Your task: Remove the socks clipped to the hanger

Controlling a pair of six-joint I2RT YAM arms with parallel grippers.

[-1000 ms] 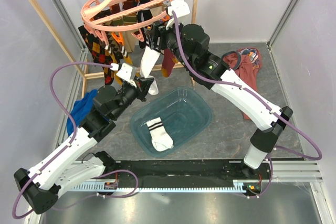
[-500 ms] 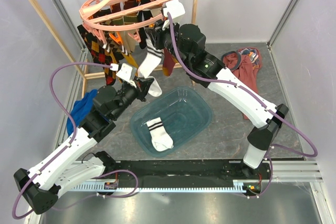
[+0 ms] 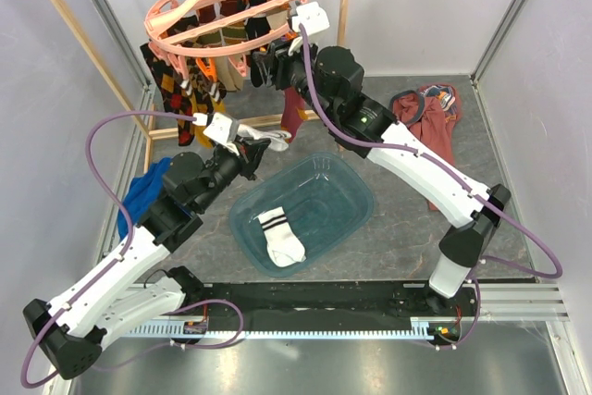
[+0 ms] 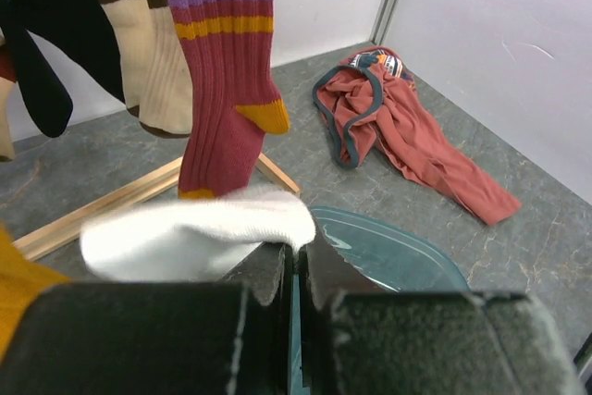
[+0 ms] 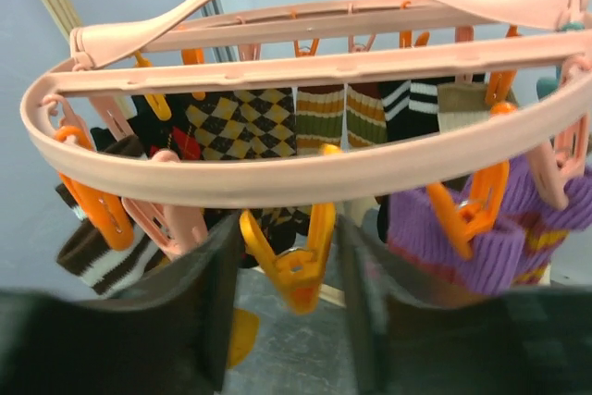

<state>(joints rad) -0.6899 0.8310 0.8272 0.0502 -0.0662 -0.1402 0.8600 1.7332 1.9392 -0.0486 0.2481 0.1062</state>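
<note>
- Left gripper [image 4: 297, 270]: jaws pinched on the white sock [image 4: 190, 233].
- Maroon striped sock [image 4: 222, 90] hangs just above the white sock.
- Red garment [image 4: 407, 131] lies well right of it.

Even, bright light; soft shadows; left tool [image 4: 298, 267] and white sock [image 4: 194, 236] blurred close up.

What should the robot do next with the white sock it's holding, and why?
Probably swing the left claw over the teal tub and let go. It is shut on the white sock, which looks free of the hanger, and a striped sock already lies in that tub.
</note>
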